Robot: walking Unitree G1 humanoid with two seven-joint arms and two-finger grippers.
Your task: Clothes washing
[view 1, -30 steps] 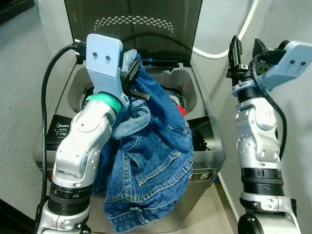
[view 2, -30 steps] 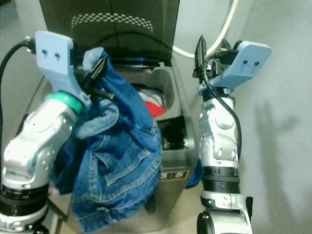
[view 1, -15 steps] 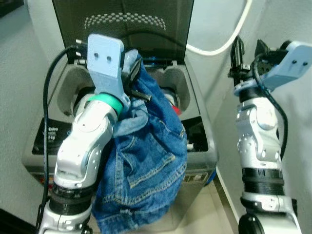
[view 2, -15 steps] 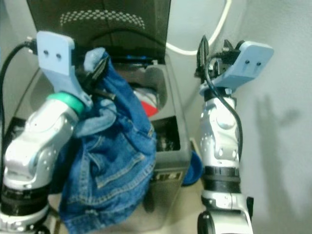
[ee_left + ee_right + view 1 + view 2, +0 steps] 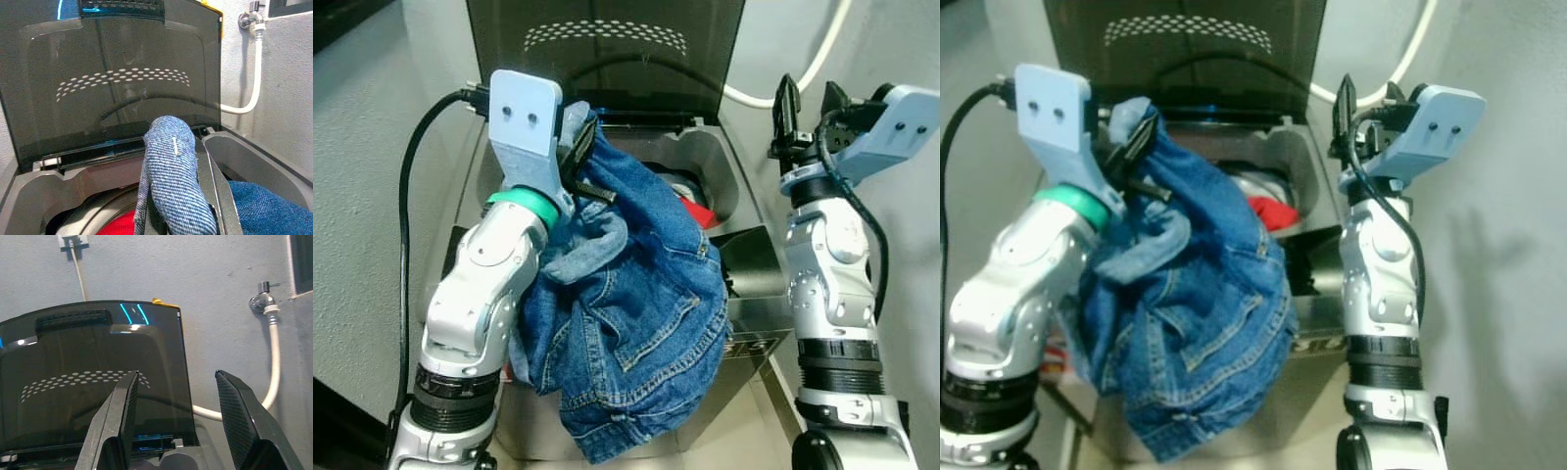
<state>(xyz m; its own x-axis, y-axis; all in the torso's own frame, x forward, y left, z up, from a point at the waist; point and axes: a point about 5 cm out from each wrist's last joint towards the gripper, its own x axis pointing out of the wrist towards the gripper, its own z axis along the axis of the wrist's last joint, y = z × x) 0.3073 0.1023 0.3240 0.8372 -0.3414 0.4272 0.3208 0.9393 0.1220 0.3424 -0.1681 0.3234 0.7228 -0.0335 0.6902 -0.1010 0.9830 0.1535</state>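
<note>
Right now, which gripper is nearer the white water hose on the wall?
Right. The right gripper is raised open beside the washer, just below the white hose; the left gripper holds the jeans over the drum.

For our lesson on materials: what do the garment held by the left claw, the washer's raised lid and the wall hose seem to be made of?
Garment: blue denim, shown by twill weave and tan topstitching. Raised lid: probably smoked plastic or tinted glass, glossy, dark, with a printed dot pattern. Wall hose: likely smooth white plastic or rubber, bending in a curve. Left claw: black fingers, seemingly hard plastic.
</note>
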